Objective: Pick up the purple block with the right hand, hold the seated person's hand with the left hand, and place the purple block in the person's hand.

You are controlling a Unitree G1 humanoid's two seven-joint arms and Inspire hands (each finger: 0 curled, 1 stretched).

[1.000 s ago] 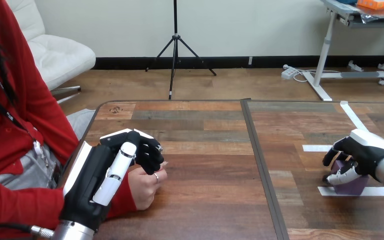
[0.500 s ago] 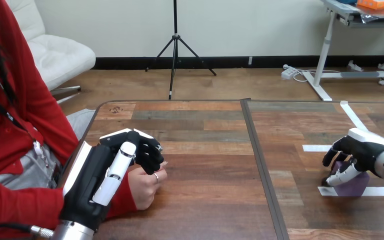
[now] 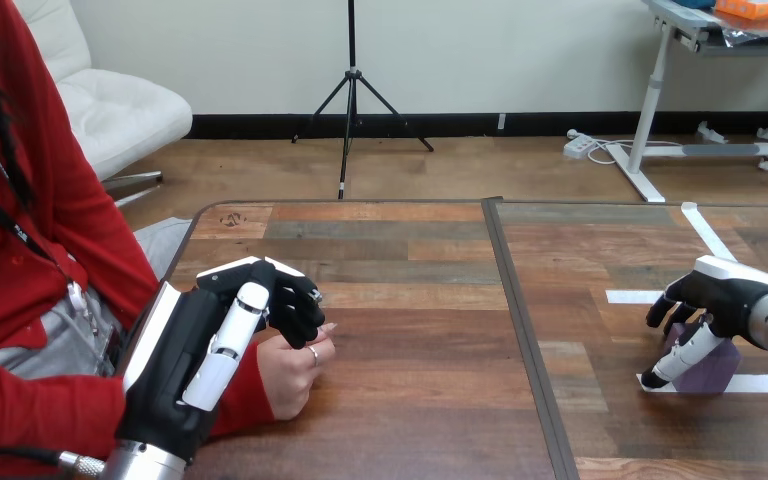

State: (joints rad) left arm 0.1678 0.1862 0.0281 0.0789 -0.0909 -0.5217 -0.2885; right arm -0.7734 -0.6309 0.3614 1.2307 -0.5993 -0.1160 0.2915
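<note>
Surface: wooden planks (image 3: pixel 410 400), split into two panels by one dark seam (image 3: pixel 520 320) that runs from the far edge to the near one.
Tape strips: three white ones (image 3: pixel 632 296), all on the right panel; two lie crosswise and one slants toward the far edge.
Purple block: one (image 3: pixel 712 368), resting on the surface at the near crosswise strip, close to the right edge.
Right hand: one (image 3: pixel 725 295), reaching in from the right and sitting over the block; its fingers curl down on the far side and the thumb lies against the near left face, but it is opening, not gripping the block.
Person's hand: one (image 3: pixel 295 375), a loose fist on the left panel near the left edge, well apart from the block.
Left hand: one (image 3: pixel 210 350), held above the person's wrist, its fingers (image 3: pixel 295 300) bent over the top of the fist but not closed on it.
</note>
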